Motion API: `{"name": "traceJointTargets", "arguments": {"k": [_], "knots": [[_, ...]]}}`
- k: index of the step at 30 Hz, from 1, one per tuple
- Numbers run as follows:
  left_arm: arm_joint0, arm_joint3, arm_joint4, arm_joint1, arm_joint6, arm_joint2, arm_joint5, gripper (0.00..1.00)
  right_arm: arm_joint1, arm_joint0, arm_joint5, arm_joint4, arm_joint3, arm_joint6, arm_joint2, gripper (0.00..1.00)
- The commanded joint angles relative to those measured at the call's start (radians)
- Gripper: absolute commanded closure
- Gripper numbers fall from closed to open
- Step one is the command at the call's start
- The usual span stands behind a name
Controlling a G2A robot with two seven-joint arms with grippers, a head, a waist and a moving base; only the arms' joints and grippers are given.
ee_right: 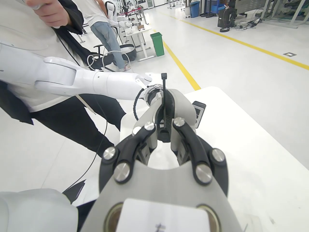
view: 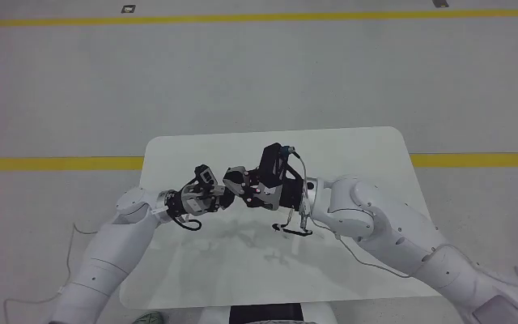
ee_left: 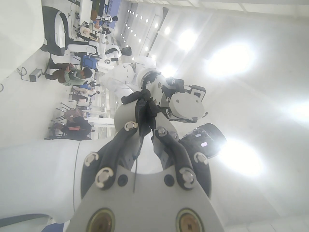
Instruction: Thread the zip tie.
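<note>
So the right hand (ee_right: 166,107) is clenched on a thin black plastic zip tie (ee_right: 164,90). The strap is pinched between its ribbed black pads (ee_right: 170,105) and sticks straight out past the fingertips, with the little square head at the free end. It looks really skinny, just a flat, narrow, dead-straight strip, and the head is only a bit wider than the strap. The left hand (ee_left: 144,112) is nose to nose with it and also closed. From its own wrist camera you can see a hair-thin black tail of the tie (ee_left: 135,167) running back between its two fingers toward the palm. I can't tell how the strap runs in the spot where the two sets of fingertips meet, since it's all black on black. From above, the left hand (view: 212,194) and the right hand (view: 252,190) meet tip to tip over the middle of the white rounded-corner table (view: 364,154), with the tie held between them off the tabletop.
</note>
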State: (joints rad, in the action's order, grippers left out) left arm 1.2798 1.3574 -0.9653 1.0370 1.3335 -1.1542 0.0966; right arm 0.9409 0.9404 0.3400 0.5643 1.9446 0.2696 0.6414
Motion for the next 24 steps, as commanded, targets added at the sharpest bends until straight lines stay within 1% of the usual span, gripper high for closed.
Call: {"name": "traceJointTargets", "arguments": {"k": [1, 7, 14, 17, 24], "knots": [[0.014, 0.014, 0.011, -0.006, 0.006, -0.013, -0.001, 1.00, 0.000, 0.000, 0.000, 0.000, 0.000, 0.000, 0.000, 1.00], [0.049, 0.052, 0.049, -0.025, 0.031, -0.061, -0.007, 1.00, 0.000, 0.000, 0.000, 0.000, 0.000, 0.000, 0.000, 1.00], [0.077, 0.077, 0.062, -0.043, 0.055, -0.114, -0.007, 1.00, 0.000, 0.000, 0.000, 0.000, 0.000, 0.000, 0.000, 1.00], [0.086, 0.087, 0.066, -0.047, 0.056, -0.124, -0.006, 1.00, 0.000, 0.000, 0.000, 0.000, 0.000, 0.000, 0.000, 1.00], [0.086, 0.087, 0.066, -0.047, 0.056, -0.124, -0.006, 1.00, 0.000, 0.002, 0.000, 0.000, 0.000, -0.001, 0.000, 1.00]]}}
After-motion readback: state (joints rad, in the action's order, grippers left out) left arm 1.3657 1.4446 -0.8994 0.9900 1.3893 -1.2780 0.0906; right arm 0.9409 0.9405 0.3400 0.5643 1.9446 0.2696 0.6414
